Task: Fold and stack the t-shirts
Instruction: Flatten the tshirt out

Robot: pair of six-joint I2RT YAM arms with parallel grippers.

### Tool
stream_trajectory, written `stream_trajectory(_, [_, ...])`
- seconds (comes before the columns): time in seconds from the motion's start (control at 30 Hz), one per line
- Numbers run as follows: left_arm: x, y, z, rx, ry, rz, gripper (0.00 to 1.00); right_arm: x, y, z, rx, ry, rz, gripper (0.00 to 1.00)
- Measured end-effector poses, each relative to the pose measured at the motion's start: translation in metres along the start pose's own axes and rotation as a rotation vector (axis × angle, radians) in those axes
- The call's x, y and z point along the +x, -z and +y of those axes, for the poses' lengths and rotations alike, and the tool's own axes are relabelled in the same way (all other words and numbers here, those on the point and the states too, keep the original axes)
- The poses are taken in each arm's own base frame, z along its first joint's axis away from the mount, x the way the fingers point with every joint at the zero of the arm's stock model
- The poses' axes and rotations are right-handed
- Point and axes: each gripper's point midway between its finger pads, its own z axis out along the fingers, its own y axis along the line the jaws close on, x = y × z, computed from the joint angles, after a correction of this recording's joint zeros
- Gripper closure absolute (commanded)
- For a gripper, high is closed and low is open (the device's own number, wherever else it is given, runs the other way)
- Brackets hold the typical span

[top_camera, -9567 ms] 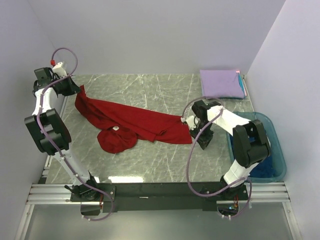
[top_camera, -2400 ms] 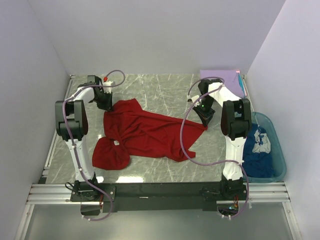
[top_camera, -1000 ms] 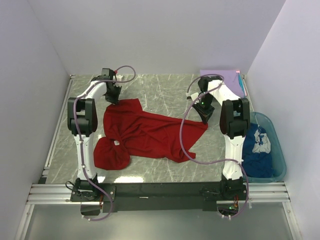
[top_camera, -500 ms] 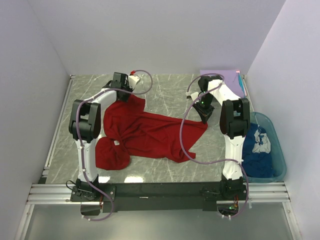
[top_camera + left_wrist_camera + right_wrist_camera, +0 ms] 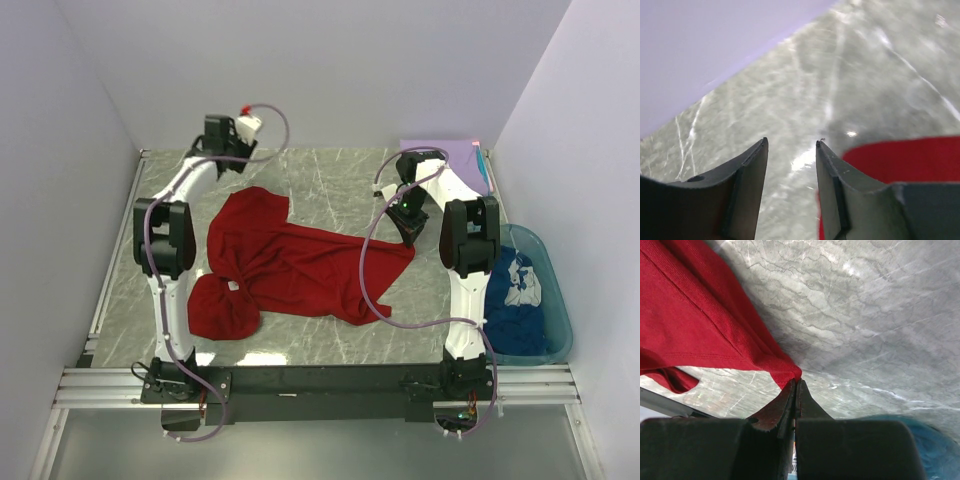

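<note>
- The red t-shirt (image 5: 300, 265) is seen lying unfolded and rumpled across the middle of the marble table (image 5: 330, 170), with a rounded lobe of cloth bunched at its near-left end.
- The left pincer (image 5: 791, 147) is held over the far-left part of the table, just beyond the far edge of the red t-shirt. Its jaws are parted and nothing is gripped; bare marble is seen through the gap.
- In the left wrist view, a strip of the red cloth is seen low on the right, partly hidden behind one finger of the left pincer.
- The right pincer (image 5: 796, 385) is closed, and the right-hand corner of the red t-shirt is pinched at its tips. Whether that corner is lifted clear of the table cannot be told.
- The lavender t-shirt (image 5: 445, 160) is seen folded flat at the far-right corner of the table, well apart from the red one.
- The dark blue t-shirt (image 5: 518, 300), with white print showing, is seen crumpled inside the teal tub (image 5: 562, 318), which is set beside the right edge of the table.
</note>
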Motion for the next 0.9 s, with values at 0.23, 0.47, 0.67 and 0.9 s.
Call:
stream_trajectory(0.23, [0.033, -0.004, 0.033, 0.045, 0.212, 0.087, 0.43, 0.0, 0.0, 0.0, 0.0, 0.0, 0.001, 1.0])
stream_trajectory(0.47, [0.068, -0.007, -0.008, 0.164, 0.295, 0.207, 0.38, 0.0, 0.0, 0.0, 0.002, 0.0, 0.002, 1.0])
stream_trajectory(0.67, [0.082, -0.012, -0.032, 0.236, 0.343, 0.254, 0.37, 0.001, 0.0, -0.001, 0.005, 0.0, 0.003, 1.0])
stream_trajectory(0.9, [0.099, -0.018, -0.041, 0.253, 0.363, 0.297, 0.47, 0.001, 0.001, -0.002, 0.012, 0.0, 0.006, 1.0])
